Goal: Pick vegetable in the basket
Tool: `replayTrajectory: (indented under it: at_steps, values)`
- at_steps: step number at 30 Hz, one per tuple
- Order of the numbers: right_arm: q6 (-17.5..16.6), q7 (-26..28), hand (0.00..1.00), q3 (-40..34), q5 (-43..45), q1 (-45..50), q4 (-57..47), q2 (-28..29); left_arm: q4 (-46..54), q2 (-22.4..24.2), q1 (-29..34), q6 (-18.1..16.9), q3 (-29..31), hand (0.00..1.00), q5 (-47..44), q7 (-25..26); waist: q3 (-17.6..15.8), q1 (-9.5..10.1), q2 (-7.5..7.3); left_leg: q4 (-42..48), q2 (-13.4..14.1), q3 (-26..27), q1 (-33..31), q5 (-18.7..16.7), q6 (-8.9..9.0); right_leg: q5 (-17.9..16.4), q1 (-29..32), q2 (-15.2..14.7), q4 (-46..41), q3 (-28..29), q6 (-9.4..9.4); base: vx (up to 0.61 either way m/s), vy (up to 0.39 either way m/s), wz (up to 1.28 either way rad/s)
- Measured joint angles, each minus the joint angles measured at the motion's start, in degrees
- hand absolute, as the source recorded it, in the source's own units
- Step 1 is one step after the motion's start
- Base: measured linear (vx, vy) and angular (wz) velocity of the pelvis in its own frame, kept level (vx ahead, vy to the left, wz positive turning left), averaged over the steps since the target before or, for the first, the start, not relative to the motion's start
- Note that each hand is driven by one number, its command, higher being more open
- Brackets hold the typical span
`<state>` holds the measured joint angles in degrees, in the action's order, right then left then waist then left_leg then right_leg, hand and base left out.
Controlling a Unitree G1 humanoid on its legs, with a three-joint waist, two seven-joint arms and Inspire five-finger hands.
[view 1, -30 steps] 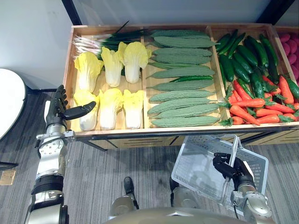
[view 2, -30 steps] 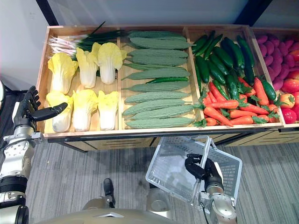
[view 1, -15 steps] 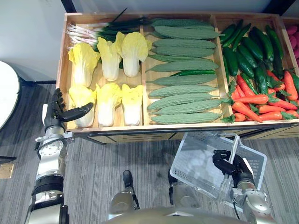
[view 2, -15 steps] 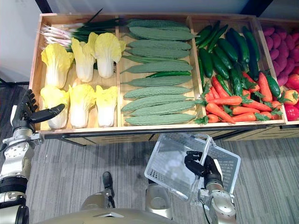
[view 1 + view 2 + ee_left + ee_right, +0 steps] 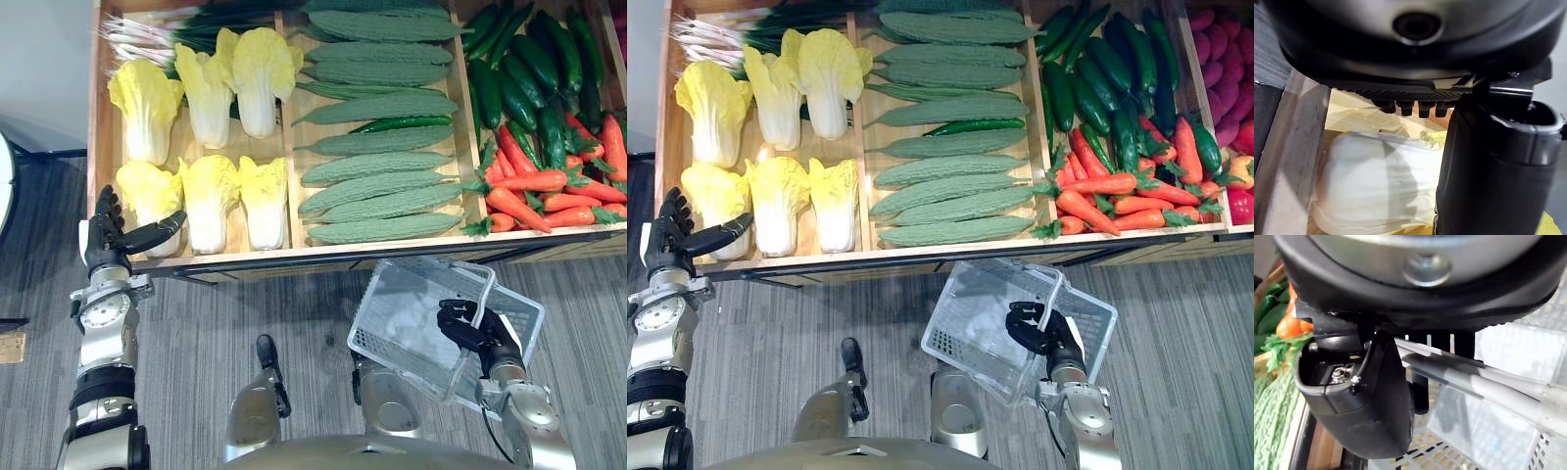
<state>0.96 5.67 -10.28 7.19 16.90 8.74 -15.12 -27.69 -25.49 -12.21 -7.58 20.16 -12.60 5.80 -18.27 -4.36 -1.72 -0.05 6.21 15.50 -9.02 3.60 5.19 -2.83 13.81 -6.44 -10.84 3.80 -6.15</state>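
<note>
Barely started: gripping handle [image 5: 1498, 391] of empty clear plastic basket [image 5: 402, 313] in right hand [image 5: 470, 328], hovering wide-open left hand [image 5: 106, 235] by yellow leafy cabbage [image 5: 147, 191], nothing picked.

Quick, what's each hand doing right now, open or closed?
Left hand: open, holding nothing, beside a cabbage.
Right hand: closed round the basket handle.
</note>
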Motion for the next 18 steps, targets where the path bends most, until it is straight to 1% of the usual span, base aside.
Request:
replayTrajectory:
  at_steps: [2, 6, 8, 11, 12, 15, 18]
  values:
    - [-0.34, 0.00, 0.00, -0.01, 0.00, -0.40, 0.00, -0.01, -0.10, -0.33, -0.48, -0.16, 0.09, 1.00, 0.01, 0.10, -0.59, 0.12, 0.04, 0.00, 0.40, 0.00, -0.10, 0.51, -0.24, 0.20, 0.12, 0.44, 0.00, 0.00, 0.21, -0.01, -0.046, -0.03]
    - [-0.37, -0.05, 0.00, 0.35, -0.01, -1.36, 0.06, -0.53, -1.55, -0.50, -1.54, -1.16, 0.13, 1.00, 0.31, 0.15, -1.03, 0.30, 0.11, -0.10, 0.96, -0.01, -0.28, 0.90, 0.03, 0.44, 0.42, 0.99, -0.02, -0.06, 0.52, -0.01, -0.038, -0.03]
    - [-0.38, -0.11, 0.00, 0.73, -0.02, -2.25, 0.16, -0.53, -1.62, -1.87, -1.53, -1.04, -0.11, 1.00, 1.64, -0.04, -1.24, 0.57, -0.20, -0.28, 1.26, 0.43, -0.50, 1.11, 0.24, 0.75, 1.01, 1.35, 0.00, 0.33, 0.63, -0.01, -0.020, -0.10]
    - [-0.38, -0.11, 0.00, 0.98, -0.01, -2.73, 0.41, -0.53, -2.25, -2.51, -2.17, -1.04, -0.69, 1.00, 2.05, -0.27, -1.38, 0.93, -0.36, -0.95, 1.47, 0.68, -0.40, 1.79, 0.31, 1.08, 1.36, 1.67, 0.06, 0.54, 0.77, -0.01, -0.019, -0.06]
    - [-0.37, -0.11, 0.00, 0.99, -0.01, -2.81, 0.44, -0.53, -2.34, -2.67, -2.25, -1.03, -0.81, 0.00, 2.05, -0.27, -1.39, 0.93, -0.36, -1.19, 1.46, 0.67, -0.37, 1.95, 0.37, 1.13, 1.42, 1.70, 0.06, 0.52, 0.75, 0.00, 0.000, 0.00]
    - [-0.37, -0.17, 0.00, 1.01, -0.01, -3.30, 0.64, -0.53, -3.92, -3.16, -3.63, -1.15, -1.20, 0.00, 2.03, -0.25, -1.41, 1.06, -0.39, -1.36, 1.46, 0.66, -0.43, 2.13, 0.59, 1.40, 1.57, 1.71, 0.07, 0.52, 0.70, 0.00, 0.000, 0.00]
    - [-0.38, -0.33, 0.00, 1.36, 0.00, -4.38, 1.46, -0.53, -7.36, -6.07, -5.54, -1.06, -1.10, 0.00, 1.77, 0.03, -1.48, 1.03, -0.49, -2.53, 1.44, 0.69, -0.42, 3.06, 0.66, 2.17, 1.76, 1.81, 1.00, 0.47, 0.64, -0.01, -0.004, 0.00]
